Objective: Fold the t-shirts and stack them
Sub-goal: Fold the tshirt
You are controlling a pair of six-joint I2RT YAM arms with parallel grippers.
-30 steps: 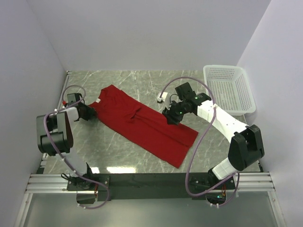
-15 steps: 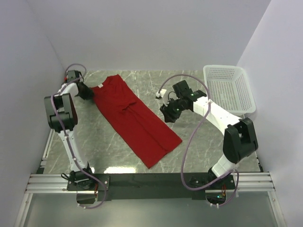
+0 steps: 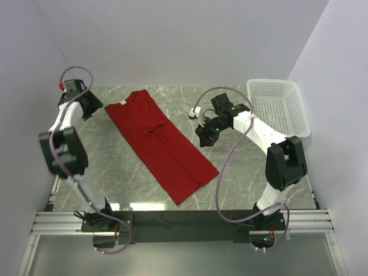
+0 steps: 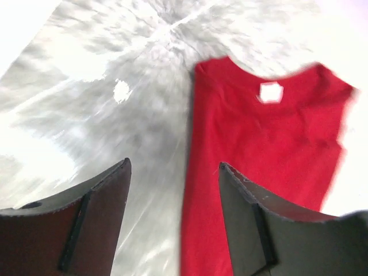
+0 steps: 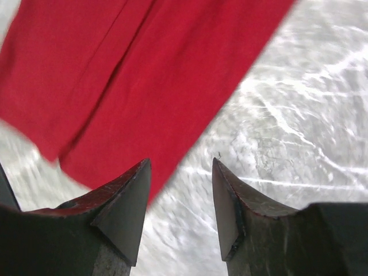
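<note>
One deep red t-shirt (image 3: pixel 161 144) lies flat on the marble table (image 3: pixel 115 172), folded into a long strip that runs from the far left to the near middle. Its white neck tag (image 4: pixel 270 92) faces up at the collar end. My left gripper (image 3: pixel 94 107) hovers just left of the collar, open and empty. The left wrist view shows the shirt's edge (image 4: pixel 247 149) below and between the fingers of that gripper (image 4: pixel 174 167). My right gripper (image 3: pixel 204 137) is open and empty too, right of the strip's middle. Below it (image 5: pixel 180 163) is bare marble, with the shirt (image 5: pixel 144 57) off to one side.
A white mesh basket (image 3: pixel 280 106) stands at the far right against the wall. A small white object (image 3: pixel 195 113) is part of the right gripper. Walls close in the table on the left, back and right.
The left gripper dragged the collar toward the far left, swinging the shirt steeper, then opened, let go and drew back toward the left wall. The right gripper shifted only slightly.
</note>
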